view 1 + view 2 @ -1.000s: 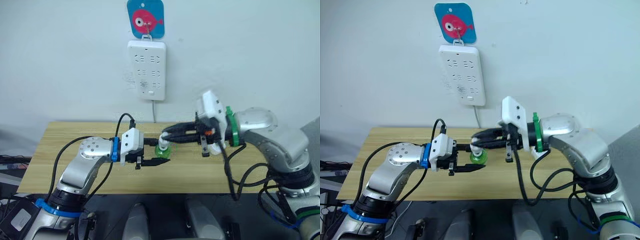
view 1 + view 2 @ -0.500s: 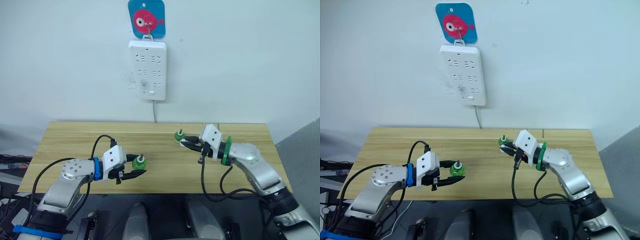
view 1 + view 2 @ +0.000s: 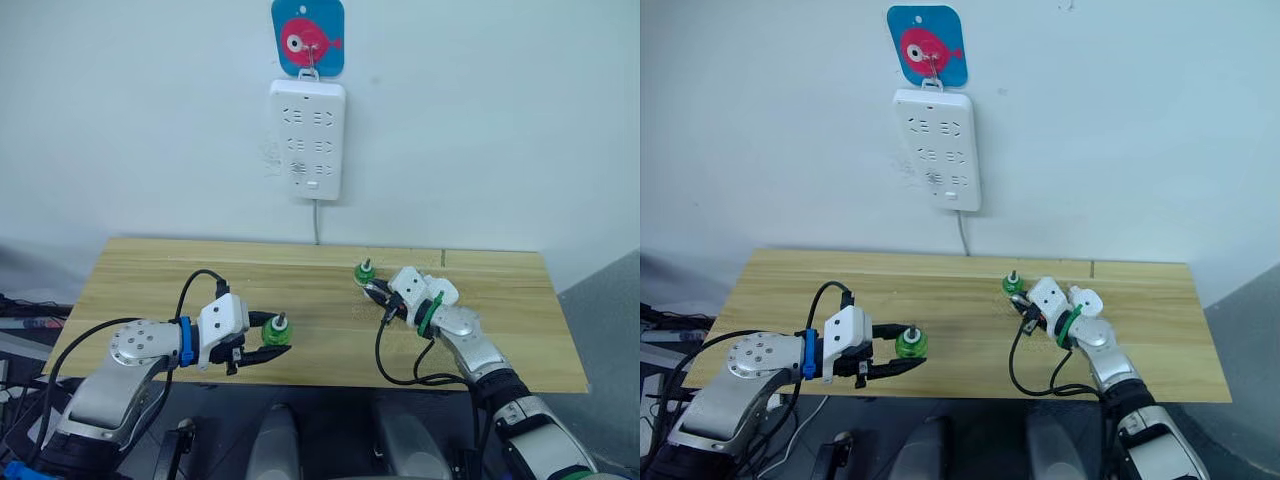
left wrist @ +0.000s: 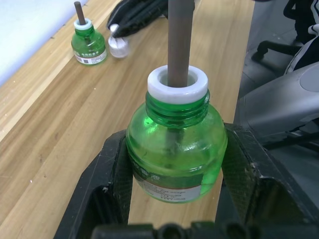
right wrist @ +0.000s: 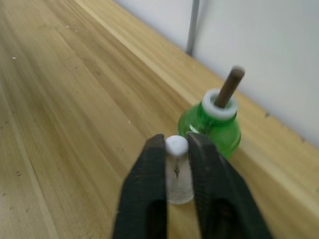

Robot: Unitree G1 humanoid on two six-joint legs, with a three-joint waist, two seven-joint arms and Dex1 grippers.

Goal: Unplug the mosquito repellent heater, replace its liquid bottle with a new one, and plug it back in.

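My left gripper is shut on a green liquid bottle with a white collar and a brown wick, held upright just over the table's front left. A second green bottle stands on the table near the back middle. Right beside it my right gripper is shut on a small clear-white cap that rests on the wood. A small white rounded piece, apparently the mosquito repellent heater, lies just behind my right wrist, partly hidden by it.
A tall white power strip hangs on the wall under a blue fish hook, its cord dropping behind the wooden table. Bare wood lies between the two bottles and along the left and right ends.
A second ago both grippers met in mid-air at one bottle. Now they are apart: the left holds the bottle low on the left, and the right has dropped to the table by the other bottle.
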